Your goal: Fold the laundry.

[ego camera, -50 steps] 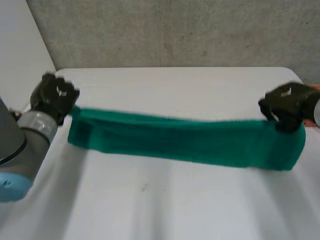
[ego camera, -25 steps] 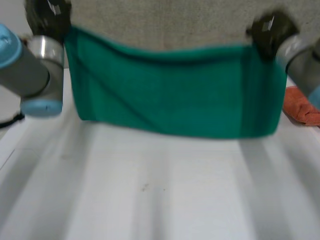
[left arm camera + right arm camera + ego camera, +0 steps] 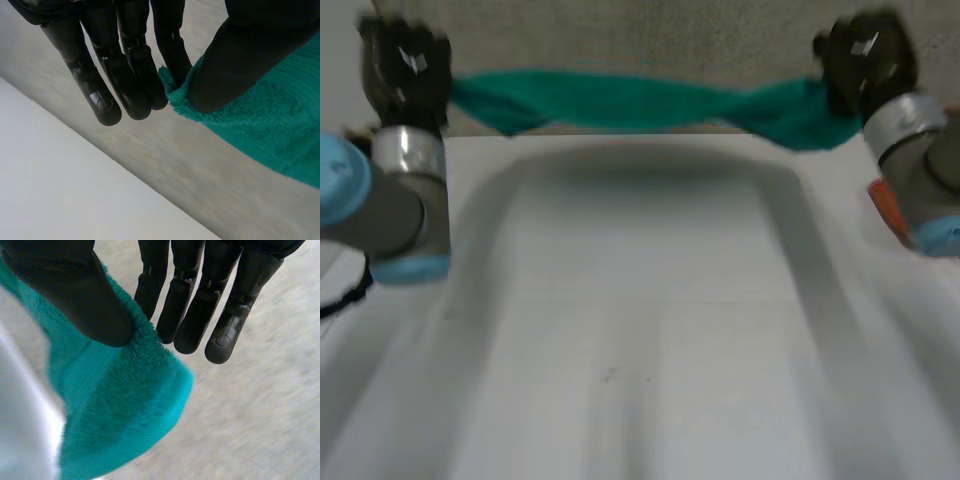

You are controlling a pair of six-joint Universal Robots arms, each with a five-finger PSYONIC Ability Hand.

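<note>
A green towel (image 3: 640, 102) stretches in the air between my two hands, high above the far edge of the white table (image 3: 640, 330). It is bunched into a narrow twisted band. My left hand (image 3: 405, 65) pinches its left corner; in the left wrist view the thumb (image 3: 235, 55) presses the towel's corner (image 3: 260, 120) against a finger. My right hand (image 3: 860, 55) pinches the right corner; in the right wrist view the thumb (image 3: 75, 290) clamps the towel (image 3: 120, 410) against a finger, and the other fingers (image 3: 220, 310) stand straight.
An orange cloth (image 3: 882, 205) lies at the table's right edge, partly behind my right arm. A grey wall (image 3: 640, 40) stands behind the table.
Both hands rose from lower in the air to high above the far edge. The towel hung as a wide sheet half a second ago and now is swung up into a thin band.
</note>
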